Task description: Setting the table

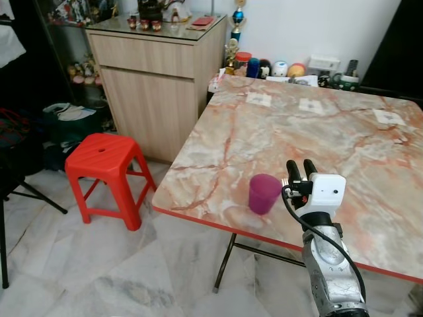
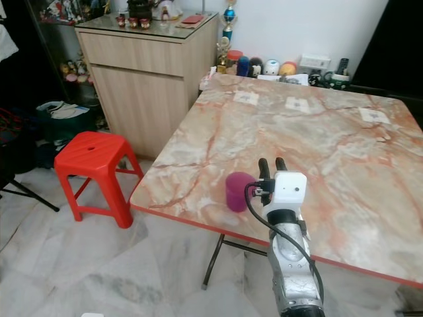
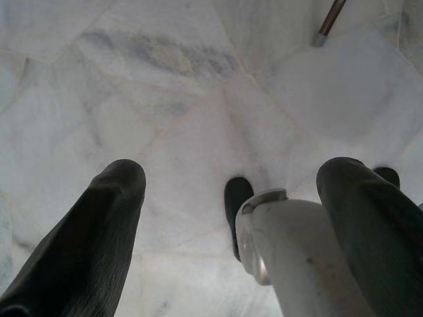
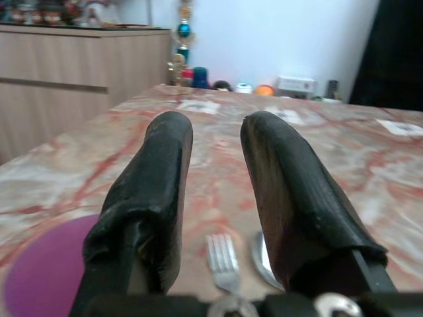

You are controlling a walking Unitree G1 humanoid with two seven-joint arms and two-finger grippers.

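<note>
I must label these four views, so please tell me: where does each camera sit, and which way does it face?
Left eye: on the head, looking down at the table, cup and right tool.
Right eye: same scene, shifted.
Left wrist: down at the floor past the left tool.
Right wrist: across the table, over a fork and spoon.
Shared: the cup.

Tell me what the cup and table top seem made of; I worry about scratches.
Purple cup: likely plastic, matte and opaque with even colour. Table top: marble-look, pink with red veining and a soft sheen; the thin red edge suggests laminate rather than stone.
</note>
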